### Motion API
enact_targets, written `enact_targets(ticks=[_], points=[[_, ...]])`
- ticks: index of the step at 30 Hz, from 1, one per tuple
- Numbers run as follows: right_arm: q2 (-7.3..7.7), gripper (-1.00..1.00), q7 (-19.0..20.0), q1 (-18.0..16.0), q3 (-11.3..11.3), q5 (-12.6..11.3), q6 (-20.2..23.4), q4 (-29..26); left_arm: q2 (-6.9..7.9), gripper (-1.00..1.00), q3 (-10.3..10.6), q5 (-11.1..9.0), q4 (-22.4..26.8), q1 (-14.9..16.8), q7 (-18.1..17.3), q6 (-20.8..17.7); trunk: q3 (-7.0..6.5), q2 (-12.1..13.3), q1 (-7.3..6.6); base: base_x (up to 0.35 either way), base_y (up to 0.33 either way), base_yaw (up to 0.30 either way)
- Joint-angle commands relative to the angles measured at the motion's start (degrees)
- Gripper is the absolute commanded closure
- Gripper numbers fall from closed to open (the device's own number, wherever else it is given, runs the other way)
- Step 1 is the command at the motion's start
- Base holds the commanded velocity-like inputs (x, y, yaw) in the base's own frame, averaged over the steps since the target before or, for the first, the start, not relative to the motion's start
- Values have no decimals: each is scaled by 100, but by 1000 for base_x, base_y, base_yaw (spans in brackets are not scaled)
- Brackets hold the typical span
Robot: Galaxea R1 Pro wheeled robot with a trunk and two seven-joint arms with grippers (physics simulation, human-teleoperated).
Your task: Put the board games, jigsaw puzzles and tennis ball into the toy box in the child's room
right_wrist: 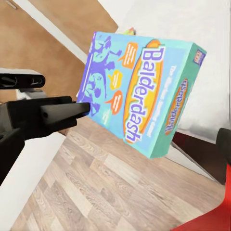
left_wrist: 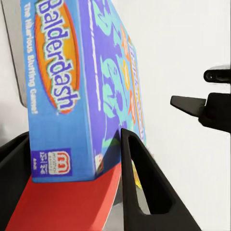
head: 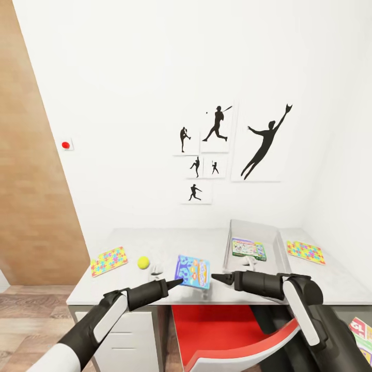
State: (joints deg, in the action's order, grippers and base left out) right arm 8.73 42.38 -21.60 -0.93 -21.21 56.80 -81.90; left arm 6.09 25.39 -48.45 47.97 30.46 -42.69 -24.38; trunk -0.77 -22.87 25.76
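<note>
Blue Balderdash box [head: 192,271] clamped in the left gripper [head: 175,282]

Right gripper [head: 219,279] just beside the box's other edge; whether its jaws are parted, I cannot tell.

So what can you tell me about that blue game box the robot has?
The blue game box is a flat printed carton reading "Balderdash" in purple letters on an orange oval, with purple and teal cartoon art and a teal edge. It looks like glossy cardboard, closed and undamaged. The left hand pinches it at one edge between its fingers, holding it tilted above the front of the table, just left of the toy box. The right hand points at it from the other side without gripping.
</note>
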Motion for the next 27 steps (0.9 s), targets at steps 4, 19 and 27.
enact_targets(ticks=[4, 19, 27], points=[[8, -100, 15, -3, 200, 3, 24, -1, 5, 100, 12, -62, -189, 4, -219, 90, 2, -5, 2, 0, 0, 0], [14, -100, 5, -3, 602, 19, 24, 45, -2, 100, 38, -74, -344, 4, -659, 294, 2, -5, 2, 0, 0, 0], [15, -100, -10, -3, 610, 21, 24, 83, -13, 100, 64, -76, -324, 4, -1064, 301, 2, -5, 2, 0, 0, 0]])
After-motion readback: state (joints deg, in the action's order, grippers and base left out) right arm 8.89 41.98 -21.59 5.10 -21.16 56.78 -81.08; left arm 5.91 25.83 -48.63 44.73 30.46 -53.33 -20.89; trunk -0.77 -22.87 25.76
